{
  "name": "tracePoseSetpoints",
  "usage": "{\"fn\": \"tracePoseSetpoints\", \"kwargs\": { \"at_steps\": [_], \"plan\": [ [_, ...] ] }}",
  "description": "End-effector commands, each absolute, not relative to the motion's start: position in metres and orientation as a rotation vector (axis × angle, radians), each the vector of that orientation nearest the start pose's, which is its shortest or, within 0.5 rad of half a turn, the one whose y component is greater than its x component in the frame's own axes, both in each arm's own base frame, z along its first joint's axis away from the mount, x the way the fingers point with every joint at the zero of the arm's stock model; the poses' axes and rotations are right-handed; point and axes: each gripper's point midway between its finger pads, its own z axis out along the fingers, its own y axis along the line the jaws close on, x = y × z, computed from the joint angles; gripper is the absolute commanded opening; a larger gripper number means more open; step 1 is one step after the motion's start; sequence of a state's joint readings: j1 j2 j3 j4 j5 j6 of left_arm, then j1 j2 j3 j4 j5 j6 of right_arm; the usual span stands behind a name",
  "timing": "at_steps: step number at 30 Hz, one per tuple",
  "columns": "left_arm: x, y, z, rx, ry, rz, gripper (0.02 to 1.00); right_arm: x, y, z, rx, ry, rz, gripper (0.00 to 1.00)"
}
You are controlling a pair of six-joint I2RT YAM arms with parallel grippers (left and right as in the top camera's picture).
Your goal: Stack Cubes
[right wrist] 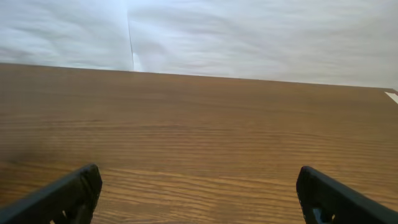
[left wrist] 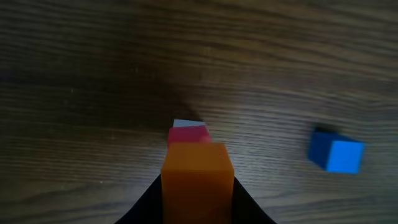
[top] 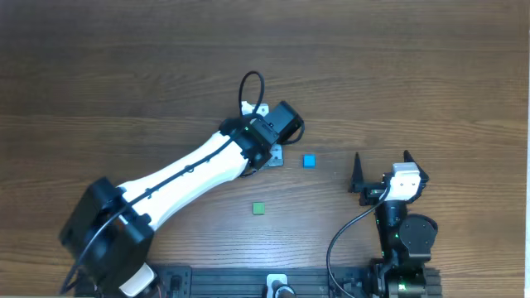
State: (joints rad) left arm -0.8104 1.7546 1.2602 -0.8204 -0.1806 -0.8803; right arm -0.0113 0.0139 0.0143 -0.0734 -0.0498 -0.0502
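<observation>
Seemingly atop red cube (left wrist: 186,134), orange cube (left wrist: 198,179) gripped in left jaws, right jaws spread

The place was taken for a robotics laboratory or test bench rather than a home or a shop. A wide brown wood-grain tabletop (top: 124,66) was seen. A white-and-black left arm (top: 190,170) and a black right arm (top: 399,228) were mounted by a black slotted metal rail (top: 215,277) at its near edge, and a black cable (top: 339,240) was looped beside them. A small blue plastic cube (top: 309,161) and a small green plastic cube (top: 258,209) were set out on the bare wood. Behind the table a plain white backdrop (right wrist: 249,37) was shown, possibly a sheet or a wall.
</observation>
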Motion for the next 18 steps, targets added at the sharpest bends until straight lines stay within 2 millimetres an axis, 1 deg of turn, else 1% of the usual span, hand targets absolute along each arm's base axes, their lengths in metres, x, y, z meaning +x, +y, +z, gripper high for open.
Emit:
{"fn": "tracePoseSetpoints", "kwargs": {
  "at_steps": [1, 13, 18],
  "plan": [
    [0.283, -0.249, 0.064, -0.16, 2.835, -0.08, 0.075, 0.246, 0.007, 0.157, -0.073, 1.641, -0.004, 0.993],
    [0.28, -0.25, 0.052, -0.155, 2.868, -0.06, 0.084, 0.246, 0.007, 0.157, -0.073, 1.641, -0.004, 0.993],
    [0.28, -0.25, 0.052, -0.154, 2.868, -0.06, 0.088, 0.246, 0.007, 0.157, -0.073, 1.641, -0.003, 0.993]
  ]
}}
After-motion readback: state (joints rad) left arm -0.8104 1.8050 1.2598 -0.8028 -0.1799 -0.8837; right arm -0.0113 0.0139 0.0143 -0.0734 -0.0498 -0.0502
